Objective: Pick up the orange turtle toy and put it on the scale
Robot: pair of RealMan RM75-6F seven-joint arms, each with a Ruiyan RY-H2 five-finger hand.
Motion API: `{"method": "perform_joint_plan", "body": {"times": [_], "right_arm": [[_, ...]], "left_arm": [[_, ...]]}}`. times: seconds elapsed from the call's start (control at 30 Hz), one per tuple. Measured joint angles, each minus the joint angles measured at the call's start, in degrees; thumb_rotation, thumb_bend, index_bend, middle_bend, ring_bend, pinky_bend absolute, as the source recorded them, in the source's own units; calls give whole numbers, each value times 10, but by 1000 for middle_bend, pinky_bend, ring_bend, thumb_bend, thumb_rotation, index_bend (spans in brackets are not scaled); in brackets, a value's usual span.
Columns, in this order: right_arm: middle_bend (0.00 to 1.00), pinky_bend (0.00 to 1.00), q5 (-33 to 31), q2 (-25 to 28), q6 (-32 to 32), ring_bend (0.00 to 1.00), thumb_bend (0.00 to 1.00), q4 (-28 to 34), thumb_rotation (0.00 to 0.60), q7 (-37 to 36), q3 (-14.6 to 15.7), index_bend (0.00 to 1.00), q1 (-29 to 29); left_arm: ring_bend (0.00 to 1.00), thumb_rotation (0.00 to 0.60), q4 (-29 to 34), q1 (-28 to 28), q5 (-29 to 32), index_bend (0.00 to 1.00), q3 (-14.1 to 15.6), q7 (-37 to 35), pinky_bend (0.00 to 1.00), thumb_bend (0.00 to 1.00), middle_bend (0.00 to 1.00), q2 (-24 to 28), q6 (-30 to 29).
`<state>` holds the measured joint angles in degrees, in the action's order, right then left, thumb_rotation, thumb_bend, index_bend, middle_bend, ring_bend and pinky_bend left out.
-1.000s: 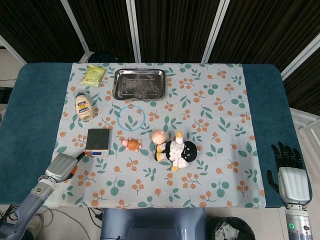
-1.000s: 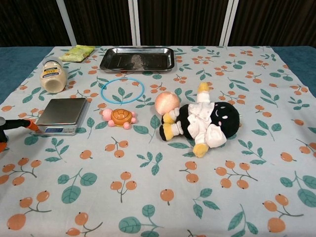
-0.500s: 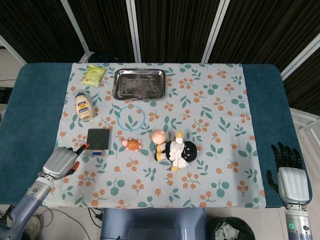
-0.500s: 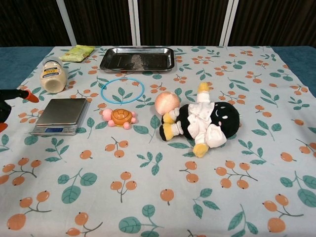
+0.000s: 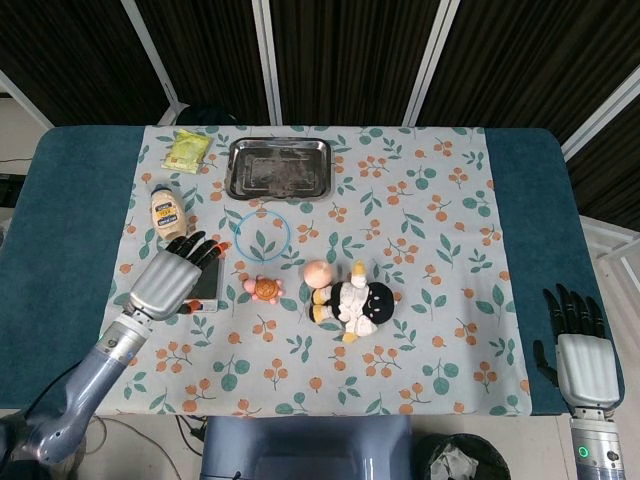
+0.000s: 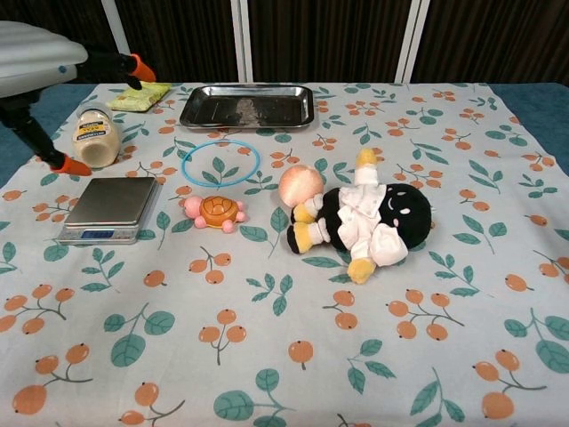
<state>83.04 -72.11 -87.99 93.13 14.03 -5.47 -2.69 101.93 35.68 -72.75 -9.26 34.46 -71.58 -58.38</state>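
The orange turtle toy (image 5: pixel 265 289) (image 6: pixel 214 212) with pink limbs lies on the floral cloth, just right of the scale. The small grey scale (image 6: pixel 111 208) (image 5: pixel 208 285) sits left of it. In the head view my left hand (image 5: pixel 172 272) hovers above the scale and hides most of it; its fingers are spread and nothing is in it. In the chest view that hand (image 6: pixel 49 76) shows at the top left, raised well above the table. My right hand (image 5: pixel 577 345) is held open above the table's near right corner, far from the toy.
A black and white plush doll (image 5: pixel 355 300) and a peach ball (image 5: pixel 318 272) lie right of the turtle. A blue ring (image 5: pixel 263 234) lies behind it. A steel tray (image 5: pixel 280 167), a mayonnaise jar (image 5: pixel 167 211) and a green packet (image 5: pixel 187 149) stand further back.
My left hand has risen from the table's near left edge and moved forward and right, over the scale, with its fingers spreading. The turtle and my right hand have not moved.
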Motion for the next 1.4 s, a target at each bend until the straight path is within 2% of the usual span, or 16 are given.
{"method": "perform_joint_plan", "body": {"times": [0.23,0.53,0.93,1.4], "right_arm": [[0,0,-4,0,2,14,527,-2,600,-1,-2,0,-1],[0,0,-8,0,4,14,527,-4,600,-2,-3,0,-1],[0,0,-16,0,8,13,526,-9,600,-6,-6,0,-2],[0,0,-20,-3,12,14,527,-12,600,-2,-6,0,-4]], "left_arm": [[109,600,2,66,125,119,-22,109,251,88,192,-51,30],[109,600,-33,137,240,119,-13,209,237,94,197,-131,31],[153,600,-111,172,270,136,17,225,239,123,243,-200,22],[210,600,-181,200,256,187,43,224,261,182,332,-244,35]]}}
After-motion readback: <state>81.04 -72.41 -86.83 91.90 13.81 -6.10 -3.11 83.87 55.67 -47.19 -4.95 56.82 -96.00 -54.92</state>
